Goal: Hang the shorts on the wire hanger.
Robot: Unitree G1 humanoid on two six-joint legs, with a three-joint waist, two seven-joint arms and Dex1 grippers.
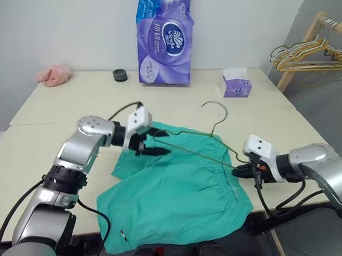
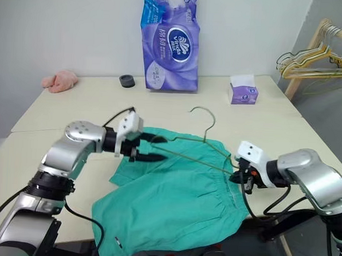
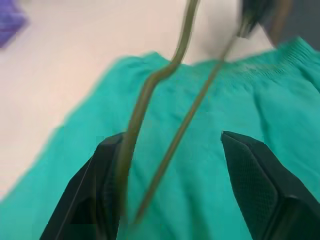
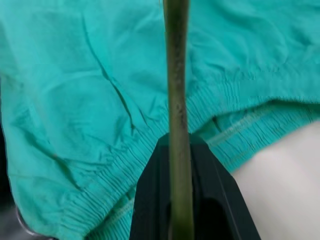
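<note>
The teal-green shorts (image 1: 179, 197) lie spread on the table's front part, waistband toward my right side, with a small white label (image 1: 122, 235) near the front hem. The olive wire hanger (image 1: 199, 155) is held tilted in the air above them, its hook (image 1: 215, 109) pointing to the back of the table. My right gripper (image 1: 239, 170) is shut on the hanger's right corner, just above the waistband (image 4: 215, 107). My left gripper (image 3: 170, 142) is open at the hanger's left end, both wires running between its spread fingers (image 3: 250, 165) without being pinched.
At the back of the table stand a purple tissue pack (image 1: 164, 39), a small tissue box (image 1: 236, 85) and a black ring (image 1: 120, 75). A pink cloth (image 1: 54, 75) lies far left. A wooden rack with bunched hangers (image 1: 312, 52) stands past the table's right edge.
</note>
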